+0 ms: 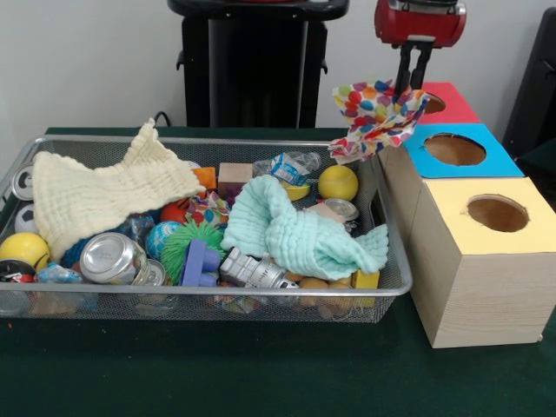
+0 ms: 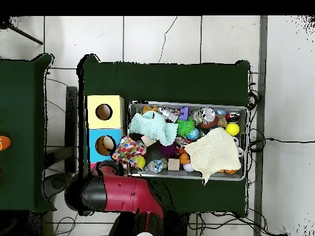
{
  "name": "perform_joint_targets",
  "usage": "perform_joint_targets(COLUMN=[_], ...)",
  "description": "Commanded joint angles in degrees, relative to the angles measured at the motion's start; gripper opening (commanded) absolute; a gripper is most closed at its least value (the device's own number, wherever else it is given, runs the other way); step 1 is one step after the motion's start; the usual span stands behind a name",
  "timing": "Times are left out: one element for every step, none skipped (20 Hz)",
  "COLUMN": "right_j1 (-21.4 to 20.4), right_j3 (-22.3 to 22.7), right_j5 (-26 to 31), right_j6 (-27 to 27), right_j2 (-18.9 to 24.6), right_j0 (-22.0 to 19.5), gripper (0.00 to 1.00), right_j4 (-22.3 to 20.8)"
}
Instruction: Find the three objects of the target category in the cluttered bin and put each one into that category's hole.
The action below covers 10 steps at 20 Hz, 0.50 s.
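A sheet of polka-dot paper (image 1: pixel 375 117) is pinched between the closed jaws of the gripper (image 1: pixel 413 87) and held up in the air, right at the bin's corner beside the blue box (image 1: pixel 455 149). Behind it the red box (image 1: pixel 445 102) can be seen, with the yellow box (image 1: pixel 491 213) nearest. A cream cloth (image 1: pixel 104 191) and a mint cloth (image 1: pixel 300 228) are draped over the clutter in the wire bin (image 1: pixel 208 304).

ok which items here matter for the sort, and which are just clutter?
Job:
polka-dot paper, held by gripper
cream cloth
mint cloth
red box
blue box
yellow box
wire bin

Clutter:
crushed can
yellow ball
purple block
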Motion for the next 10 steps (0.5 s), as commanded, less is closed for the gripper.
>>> perform_joint_targets(right_j1=[3.1,3.5,3.9,4.2,4.5,4.4,4.4,4.4,4.7,5.3], right_j3=[-3.7,-3.8,-4.1,-4.5,-5.1,-5.3,-5.4,-5.5,-5.9,-6.6], right_j5=[6.5,6.2,5.9,5.9,6.1,6.2,6.4,6.6,6.6,6.4], right_j6=[16.9,16.8,16.5,16.3,16.1,15.7,15.3,15.0,14.7,14.5], right_j2=[-0.2,0.2,0.3,0.1,-0.1,0.0,0.3,0.5,0.7,0.7], right_j0=[1.5,1.6,1.8,2.1,2.3,2.2,2.2,2.1,2.2,2.4], gripper=[0.00,0.00,0.00,0.00,0.00,0.00,0.00,0.00,0.00,0.00], right_j4=[3.9,4.4,4.4,4.6,4.7,4.9,5.1,5.3,5.4,5.4])
